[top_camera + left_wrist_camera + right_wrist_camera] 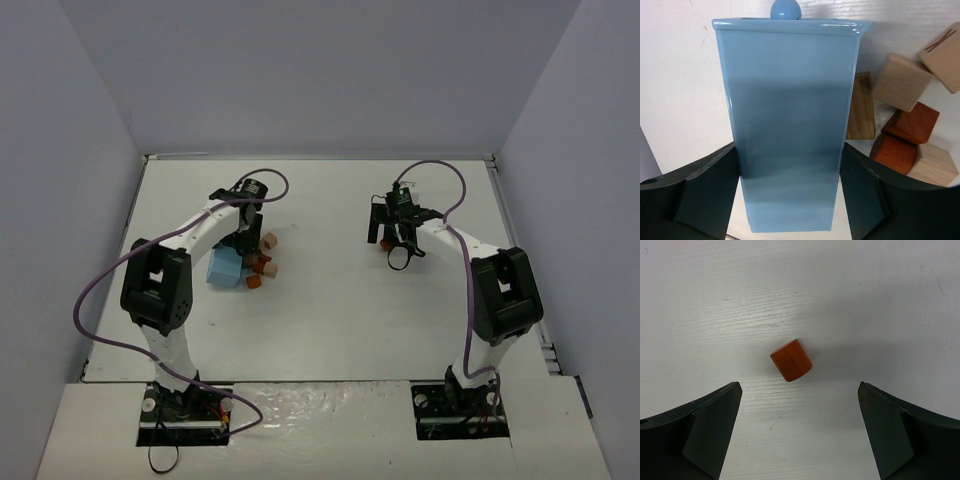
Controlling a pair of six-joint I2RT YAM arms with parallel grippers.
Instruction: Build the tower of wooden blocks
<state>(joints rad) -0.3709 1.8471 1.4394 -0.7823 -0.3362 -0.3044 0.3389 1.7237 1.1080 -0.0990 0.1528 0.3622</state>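
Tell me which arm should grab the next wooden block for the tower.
Right, probably: the right gripper hangs open directly over a lone reddish-brown wooden block. The left gripper is clamped on the light-blue rectangular box, the other blocks beside it.

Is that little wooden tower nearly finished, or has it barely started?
Barely started: no tower stands yet. The blocks lie jumbled beside the blue box, which the left end effector straddles. The right end effector hangs open over one red-brown block. All the stacking is left.

Blue box (790, 125) hides pt of tan block (861, 107); top-rt block (945, 55) cut by edge.
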